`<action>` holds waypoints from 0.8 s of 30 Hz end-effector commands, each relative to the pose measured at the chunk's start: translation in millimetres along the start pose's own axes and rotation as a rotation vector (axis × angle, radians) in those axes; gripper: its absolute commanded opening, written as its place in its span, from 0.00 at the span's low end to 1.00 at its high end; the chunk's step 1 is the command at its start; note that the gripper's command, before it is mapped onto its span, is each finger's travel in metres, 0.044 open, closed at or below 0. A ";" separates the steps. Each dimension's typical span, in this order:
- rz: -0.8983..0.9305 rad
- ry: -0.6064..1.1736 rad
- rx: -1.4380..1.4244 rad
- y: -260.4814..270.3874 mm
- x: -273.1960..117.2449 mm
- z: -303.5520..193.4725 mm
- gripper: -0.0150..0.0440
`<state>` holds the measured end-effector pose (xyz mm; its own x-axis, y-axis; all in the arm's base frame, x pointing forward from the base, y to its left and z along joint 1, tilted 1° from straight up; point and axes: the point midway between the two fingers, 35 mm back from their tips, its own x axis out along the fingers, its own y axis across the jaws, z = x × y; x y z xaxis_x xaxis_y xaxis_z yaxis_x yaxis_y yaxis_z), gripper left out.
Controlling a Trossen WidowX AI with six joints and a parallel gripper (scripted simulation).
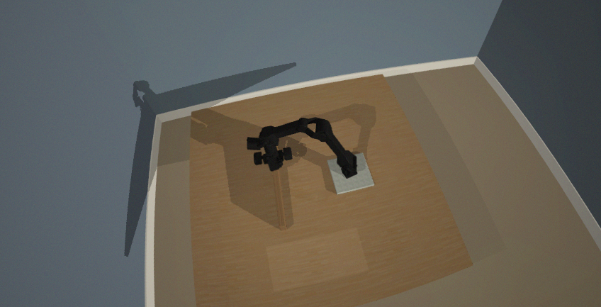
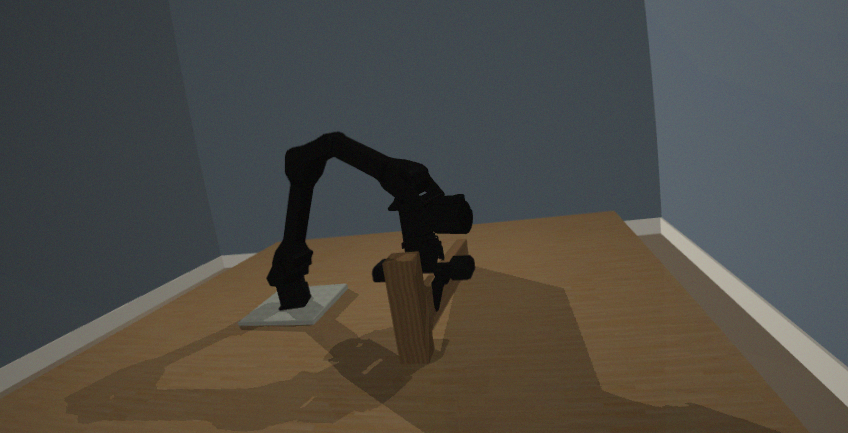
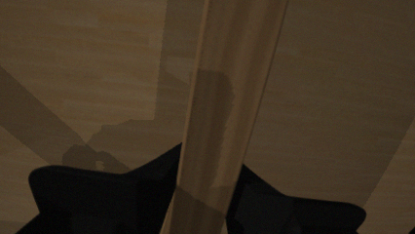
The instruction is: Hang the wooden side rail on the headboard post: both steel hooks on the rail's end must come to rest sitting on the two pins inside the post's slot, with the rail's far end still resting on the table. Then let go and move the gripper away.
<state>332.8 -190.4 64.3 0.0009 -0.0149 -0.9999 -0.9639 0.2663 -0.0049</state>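
Behind the post, rail between the fingers

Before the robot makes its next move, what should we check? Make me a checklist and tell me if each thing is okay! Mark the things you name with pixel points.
1. Gripper (image 1: 273, 161) (image 2: 433, 297) (image 3: 203, 149) shut on the wooden side rail (image 1: 278, 203) (image 2: 453, 289) (image 3: 229, 88): ok.
2. Rail between both fingers, with one on each side: ok, the wrist view shows it.
3. Headboard post (image 2: 407, 309) standing up on the table (image 1: 405, 227) (image 2: 523, 357): ok.
4. Both steel hooks sitting on the pins in the slot: cannot tell, no view shows them.
5. Rail's far end resting on the table: cannot tell, its height there is unclear.
6. Safe to let go: cannot tell, so I'd check the hooks first.
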 end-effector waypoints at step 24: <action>-0.007 0.009 -0.002 -0.4 2.3 -1.6 0.25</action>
<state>332.9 -190.7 61.7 0.0045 -0.0164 -0.9999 -0.9642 0.2650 -0.0087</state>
